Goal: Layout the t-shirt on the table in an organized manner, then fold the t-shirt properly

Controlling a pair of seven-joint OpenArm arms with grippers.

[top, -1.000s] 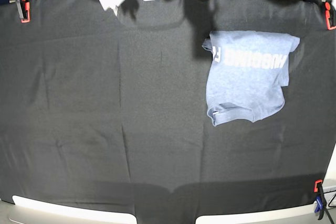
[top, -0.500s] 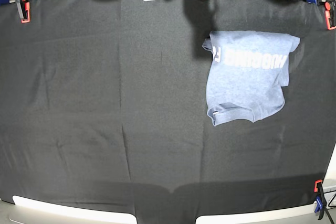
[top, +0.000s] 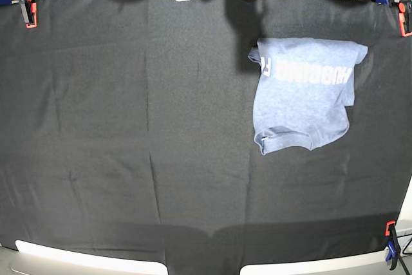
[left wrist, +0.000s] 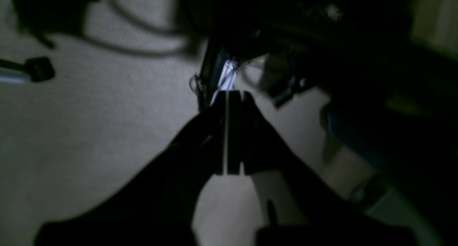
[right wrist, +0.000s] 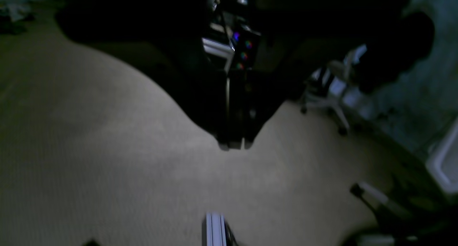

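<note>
A: Base view, item one: light blue-grey cotton t-shirt [top: 305,93], bunched at two o'clock on the black-draped table [top: 129,127]. Neither arm over it.

B: Left wrist?

A: Left gripper [left wrist: 229,95]: jaws a thin slit apart, nothing held, carpet below.

B: Right wrist?

A: Right gripper [right wrist: 234,144]: closed, empty.

B: Handling?

A: I judge it soft, light, limp. I'd pinch hem corners or shoulders.

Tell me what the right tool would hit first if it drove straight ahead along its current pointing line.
Probably the carpeted floor beyond the right tool. The view is dim and blurred, so depth is uncertain.
</note>
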